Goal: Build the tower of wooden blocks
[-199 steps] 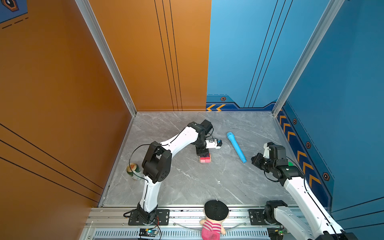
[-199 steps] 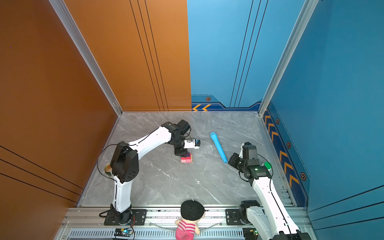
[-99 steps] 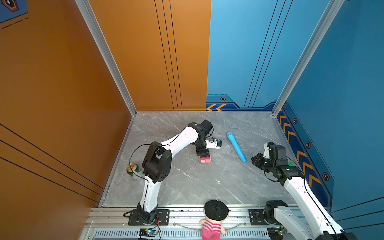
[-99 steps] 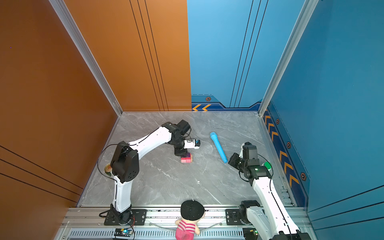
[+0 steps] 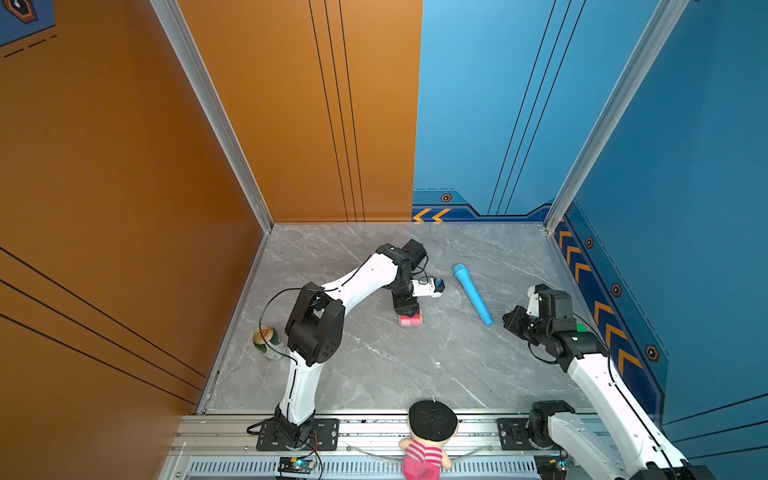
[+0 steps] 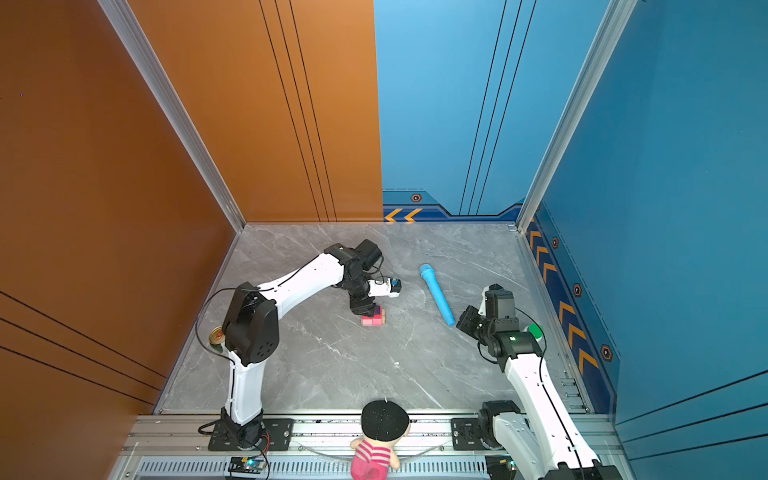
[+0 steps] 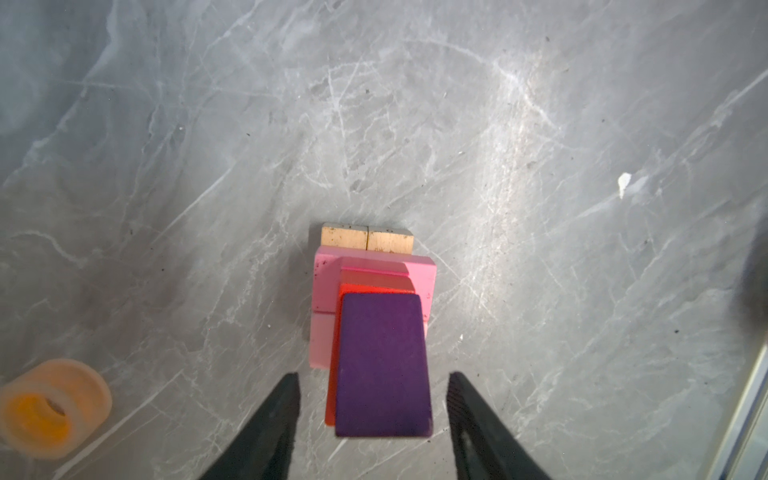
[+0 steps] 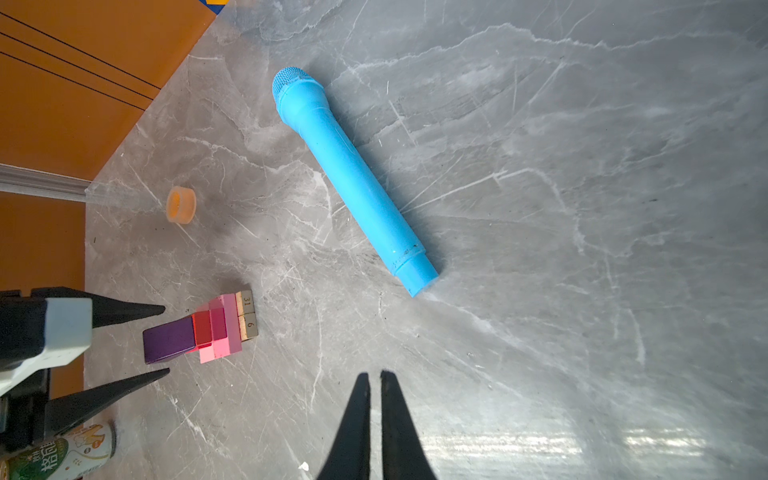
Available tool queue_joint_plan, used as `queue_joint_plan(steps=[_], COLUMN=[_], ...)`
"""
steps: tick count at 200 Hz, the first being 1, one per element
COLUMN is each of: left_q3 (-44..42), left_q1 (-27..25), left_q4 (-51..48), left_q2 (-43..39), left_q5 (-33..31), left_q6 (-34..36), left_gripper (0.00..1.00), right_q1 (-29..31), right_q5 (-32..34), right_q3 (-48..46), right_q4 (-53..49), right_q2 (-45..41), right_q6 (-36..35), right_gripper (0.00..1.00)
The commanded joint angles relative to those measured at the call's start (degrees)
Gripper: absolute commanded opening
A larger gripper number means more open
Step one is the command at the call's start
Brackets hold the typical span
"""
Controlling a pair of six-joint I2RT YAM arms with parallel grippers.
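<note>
The wood block tower [image 5: 410, 319] [image 6: 372, 319] stands mid-floor. Its layers rise from two tan slabs [image 7: 368, 241], through pale pink bricks [image 7: 324, 291] and a magenta layer [image 7: 374, 276], to a red brick [image 7: 331, 390]. The purple piece [image 7: 382, 365] [image 8: 168, 338] lies on top. My left gripper [image 7: 374, 375] [image 5: 407, 309] hangs right over the tower, open, its fingers either side of the purple piece with a gap on each side. My right gripper [image 8: 374, 374] [image 5: 508, 321] is shut and empty, low over bare floor to the right of the tower.
A long blue microphone-shaped tube [image 5: 473, 295] [image 8: 353, 178] lies between the tower and the right arm. An orange tape ring [image 7: 50, 409] [image 8: 181, 204] sits near the tower. A drink can [image 5: 268, 343] stands by the left wall. A doll [image 5: 428, 440] sits on the front rail.
The left gripper's jaws have spread apart off the purple piece, which stays on the tower. Neither arm has visibly shifted.
</note>
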Motion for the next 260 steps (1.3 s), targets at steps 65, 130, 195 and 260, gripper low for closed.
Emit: queue_joint_plan(steps=[65, 130, 195, 260], left_q3=[2.0, 2.8, -9.2, -44.0], left_q1=[-0.7, -0.7, 0.3, -1.2], left_q4=[-0.4, -0.4, 11.7, 42.1], left_q2=[-1.3, -8.1, -24.9, -47.0], left_q5=[-1.9, -4.1, -3.4, 1.6], left_q6=[-1.9, -8.8, -29.2, -65.3], left_gripper=[0.82, 0.82, 0.52, 0.0], right_q1=[-0.3, -0.3, 0.6, 1.9], right_q5=[0.5, -1.8, -4.5, -4.1], right_q3=[0.1, -0.4, -1.4, -1.9], right_q4=[-0.8, 0.9, 4.1, 5.8], right_q2=[-0.4, -1.7, -1.8, -1.3], right_q6=[-0.6, -0.4, 0.4, 0.7], right_gripper=[0.1, 0.1, 0.1, 0.09])
